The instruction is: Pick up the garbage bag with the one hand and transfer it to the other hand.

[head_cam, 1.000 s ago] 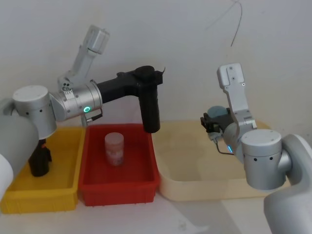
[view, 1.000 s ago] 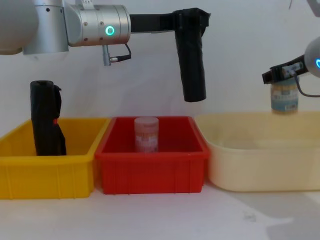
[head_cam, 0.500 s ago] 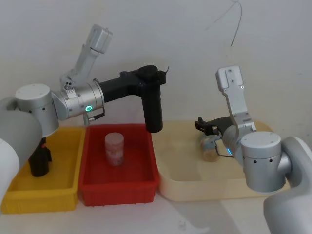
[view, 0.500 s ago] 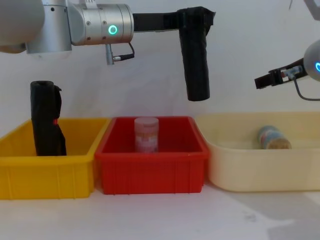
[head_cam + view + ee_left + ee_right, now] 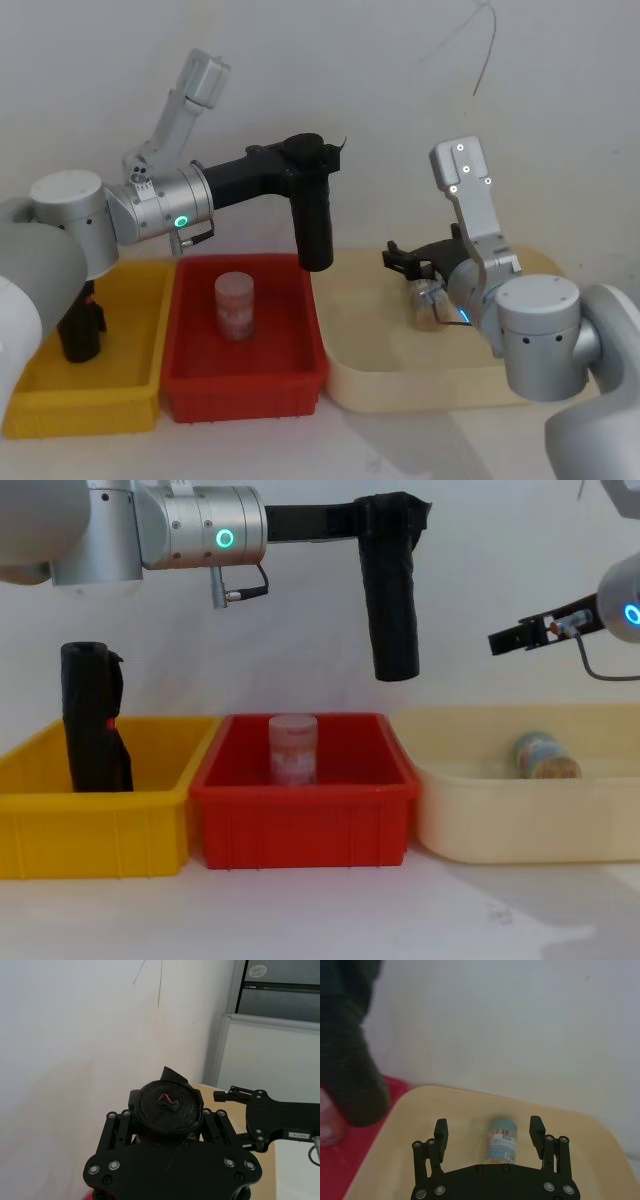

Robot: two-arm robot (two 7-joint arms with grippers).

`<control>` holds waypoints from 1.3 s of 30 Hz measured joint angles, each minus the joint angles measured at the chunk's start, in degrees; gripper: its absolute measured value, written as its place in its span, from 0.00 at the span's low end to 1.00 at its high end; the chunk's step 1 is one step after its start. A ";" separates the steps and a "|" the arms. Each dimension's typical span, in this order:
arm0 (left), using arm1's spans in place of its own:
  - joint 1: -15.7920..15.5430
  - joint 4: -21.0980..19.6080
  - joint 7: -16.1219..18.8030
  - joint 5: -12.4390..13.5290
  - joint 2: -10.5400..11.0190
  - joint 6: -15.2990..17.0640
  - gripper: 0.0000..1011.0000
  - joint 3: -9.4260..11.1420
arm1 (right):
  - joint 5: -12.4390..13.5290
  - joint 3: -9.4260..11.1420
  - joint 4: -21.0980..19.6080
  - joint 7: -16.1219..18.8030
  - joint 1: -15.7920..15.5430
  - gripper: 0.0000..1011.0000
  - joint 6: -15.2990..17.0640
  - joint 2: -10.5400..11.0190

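The garbage bag, a tall black roll, hangs upright in the air over the right edge of the red bin. My left gripper, on the green-ringed arm, is shut on the bag's top end; the left wrist view shows that end between the fingers. My right gripper, on the blue-ringed arm, hovers open and empty above the cream bin, to the right of the bag and apart from it. In the right wrist view the bag is off to one side.
A small labelled jar lies in the cream bin below the right gripper. A pinkish jar stands in the red bin. Another black roll with a red mark stands in the yellow bin at the left.
The right gripper let go of the jar, which now lies in the cream bin, and moved left toward the bag. The left gripper shifted the bag slightly right.
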 joint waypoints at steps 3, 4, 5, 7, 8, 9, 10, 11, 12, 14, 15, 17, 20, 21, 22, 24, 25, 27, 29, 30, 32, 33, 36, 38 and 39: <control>-0.15 0.28 -0.11 -0.09 -0.09 -0.14 0.56 0.09 | 0.44 -0.38 -0.77 1.55 -0.38 0.99 -0.53 0.47; -0.19 0.39 -0.15 -0.13 -0.12 -0.18 0.56 0.14 | 0.74 -0.53 -1.11 2.50 -0.56 0.99 -0.86 0.69; -0.24 0.49 -0.18 -0.17 -0.15 -0.22 0.56 0.16 | 1.00 -0.70 -1.48 3.39 -0.76 0.99 -1.16 0.96; -0.31 0.57 -0.21 -0.21 -0.17 -0.27 0.56 0.19 | 1.32 -0.86 -1.81 4.41 -0.92 0.99 -1.55 1.19; -0.32 0.62 -0.24 -0.23 -0.19 -0.30 0.56 0.20 | 1.48 -0.93 -1.99 4.70 -1.00 0.99 -1.74 1.30; -0.33 0.67 -0.25 -0.24 -0.20 -0.32 0.56 0.22 | 1.62 -1.02 -2.23 5.33 -1.11 0.99 -1.90 1.46; -0.36 0.74 -0.29 -0.27 -0.22 -0.34 0.56 0.24 | 1.99 -1.17 -2.57 6.41 -1.27 0.99 -2.31 1.69; -0.38 0.77 -0.32 -0.28 -0.23 -0.35 0.56 0.25 | 2.16 -1.26 -2.79 6.91 -1.37 0.99 -2.50 1.85; -0.39 0.80 -0.33 -0.29 -0.24 -0.36 0.56 0.26 | 2.33 -1.33 -2.95 7.39 -1.44 0.99 -2.67 1.96; -0.43 0.89 -0.36 -0.31 -0.26 -0.39 0.56 0.29 | 2.87 -1.55 -3.38 9.00 -1.64 0.99 -3.25 2.31; -0.44 0.92 -0.37 -0.32 -0.26 -0.40 0.56 0.30 | 3.07 -1.61 -3.50 9.50 -1.70 0.99 -3.47 2.42; -0.46 0.98 -0.39 -0.34 -0.28 -0.43 0.56 0.32 | 3.46 -1.76 -3.74 10.50 -1.80 0.99 -3.89 2.70; -0.49 1.06 -0.40 -0.35 -0.29 -0.46 0.56 0.34 | 4.58 -2.16 -4.15 13.11 -1.89 0.99 -4.99 3.24; -0.49 1.07 -0.41 -0.36 -0.29 -0.47 0.56 0.34 | 4.87 -2.24 -4.18 13.75 -1.90 0.99 -5.28 3.31; -0.50 1.08 -0.41 -0.37 -0.30 -0.47 0.56 0.35 | 5.04 -2.32 -4.20 14.07 -1.89 0.99 -5.42 3.38; -0.51 1.12 -0.43 -0.38 -0.30 -0.49 0.56 0.36 | 5.92 -2.64 -4.20 15.92 -1.81 0.99 -6.28 3.58; -0.51 1.13 -0.43 -0.38 -0.31 -0.50 0.56 0.36 | 6.07 -2.73 -4.18 16.20 -1.73 0.99 -6.42 3.62; -0.52 1.15 -0.44 -0.40 -0.33 -0.52 0.56 0.38 | 6.92 -3.00 -3.89 17.84 -1.43 0.99 -7.17 3.66; -0.53 1.17 -0.46 -0.41 -0.33 -0.53 0.56 0.39 | 7.76 -3.34 -3.33 19.36 -1.00 0.99 -7.93 3.60; -0.53 1.18 -0.46 -0.42 -0.33 -0.54 0.56 0.39 | 8.02 -3.44 -3.14 19.81 -0.87 0.99 -8.17 3.53; -0.55 1.18 -0.47 -0.42 -0.34 -0.54 0.56 0.40 | 8.51 -3.63 -2.73 20.61 -0.57 0.99 -8.64 3.42; -0.55 1.19 -0.49 -0.43 -0.35 -0.55 0.56 0.40 | 8.73 -3.74 -2.43 21.00 -0.42 0.99 -8.88 3.34; -0.57 1.21 -0.50 -0.44 -0.36 -0.55 0.56 0.41 | 9.58 -4.10 -1.38 22.24 0.28 0.99 -9.69 2.94; -0.58 1.22 -0.50 -0.44 -0.36 -0.55 0.56 0.41 | 9.78 -4.20 -1.10 22.36 0.49 0.99 -9.91 2.75; -0.58 1.22 -0.50 -0.44 -0.36 -0.55 0.56 0.41 | 9.82 -4.25 -0.95 22.37 0.60 0.99 -9.96 2.64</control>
